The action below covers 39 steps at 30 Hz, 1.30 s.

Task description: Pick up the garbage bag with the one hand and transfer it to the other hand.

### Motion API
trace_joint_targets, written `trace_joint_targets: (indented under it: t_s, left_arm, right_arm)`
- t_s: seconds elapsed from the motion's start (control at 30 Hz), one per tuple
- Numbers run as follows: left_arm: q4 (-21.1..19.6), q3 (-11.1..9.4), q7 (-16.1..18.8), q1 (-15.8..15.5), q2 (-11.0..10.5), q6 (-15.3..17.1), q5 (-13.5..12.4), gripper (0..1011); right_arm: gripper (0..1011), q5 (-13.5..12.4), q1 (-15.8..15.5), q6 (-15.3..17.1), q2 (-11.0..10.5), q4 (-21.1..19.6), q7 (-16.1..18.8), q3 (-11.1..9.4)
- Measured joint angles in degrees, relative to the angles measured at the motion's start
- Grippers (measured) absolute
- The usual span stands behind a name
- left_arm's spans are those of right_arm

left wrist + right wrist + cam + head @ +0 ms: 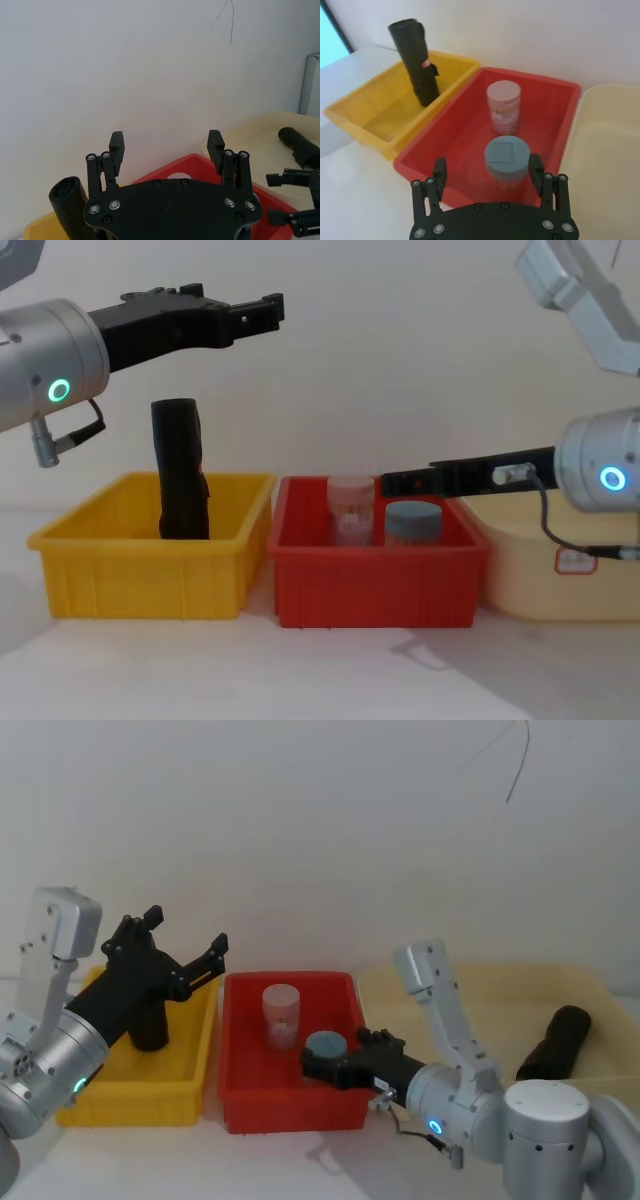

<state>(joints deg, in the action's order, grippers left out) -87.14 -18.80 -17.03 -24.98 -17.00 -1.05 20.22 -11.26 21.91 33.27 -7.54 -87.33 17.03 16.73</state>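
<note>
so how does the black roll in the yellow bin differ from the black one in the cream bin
The garbage bag stands upright in the yellow bin, taller than its walls; the black roll lies on its side in the cream bin. The garbage bag sits on the robot's left, below the open left claw; the black roll sits at far right, past the open right claw over the red bin. Both are black, slim cylinders.

The red bin (pixel 290 1105) is being viewed from above by the head, sideways by the chest, and closely beyond the right fingers (pixel 440 172).
</note>
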Motion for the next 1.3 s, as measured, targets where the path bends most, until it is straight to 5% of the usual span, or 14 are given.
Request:
trace_joint_targets:
  t_s: [0.57, 1.3]
  left_arm:
    - [-0.1, 0.1, 0.1, 0.1, -0.1, 0.0, 0.0, 1000]
    - [-0.1, 0.1, 0.1, 0.1, 0.0, 0.0, 0.0, 1000]
  right_arm:
    - [1000, -2.8, 1.9, 0.8, 1.2, 3.6, 1.9, -0.1]
    - [1000, -3.3, 3.9, -3.5, 0.8, 8.4, 2.6, 0.7]
